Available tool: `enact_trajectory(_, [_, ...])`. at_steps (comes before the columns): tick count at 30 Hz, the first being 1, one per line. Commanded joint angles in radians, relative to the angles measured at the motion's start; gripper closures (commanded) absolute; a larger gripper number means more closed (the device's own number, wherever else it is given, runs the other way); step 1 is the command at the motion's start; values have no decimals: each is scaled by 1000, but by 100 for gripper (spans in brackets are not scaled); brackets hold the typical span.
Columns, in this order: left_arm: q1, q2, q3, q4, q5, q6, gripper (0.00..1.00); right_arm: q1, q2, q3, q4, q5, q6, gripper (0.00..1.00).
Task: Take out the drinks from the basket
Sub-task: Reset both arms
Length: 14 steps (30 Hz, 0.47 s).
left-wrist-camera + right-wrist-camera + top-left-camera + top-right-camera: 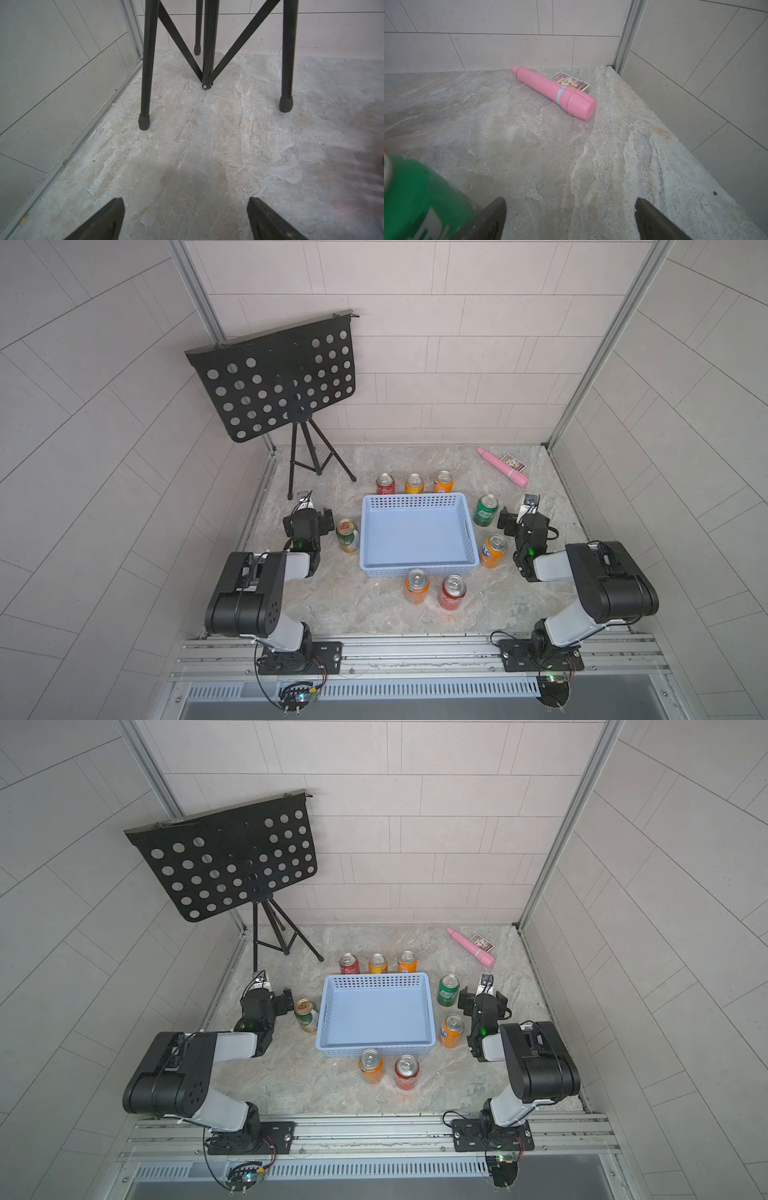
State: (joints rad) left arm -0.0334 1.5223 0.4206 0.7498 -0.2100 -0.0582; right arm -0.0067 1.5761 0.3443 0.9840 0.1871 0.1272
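Observation:
The light-blue basket [415,531] sits empty mid-table in both top views. Several drinks stand upright around it: a red can [385,484] and two orange cans [414,484] [443,482] behind it, a green can [486,510] and an orange can [493,551] to its right, an orange can [416,585] and a red can [453,592] in front. A green can with a red-gold label [347,535] stands to its left. My left gripper [186,209] is open over bare table beside that can. My right gripper [570,209] is open and empty; the green can [415,197] stands just outside one finger.
A black perforated music stand [274,381] on tripod legs [145,83] occupies the back left, just ahead of my left gripper. A pink stick [554,91] and a small printed box [571,82] lie at the back right corner. Tiled walls close three sides.

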Motion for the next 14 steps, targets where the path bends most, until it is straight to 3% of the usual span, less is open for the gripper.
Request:
enact_trajectory(1, [-5,7,17,-6,-13,11,0,2,-16,3,-10,-1,-11,0])
enact_trajectory(14, [-5,7,18,-7,-16,9,0,2,-16,4,-11,0,-11,0])
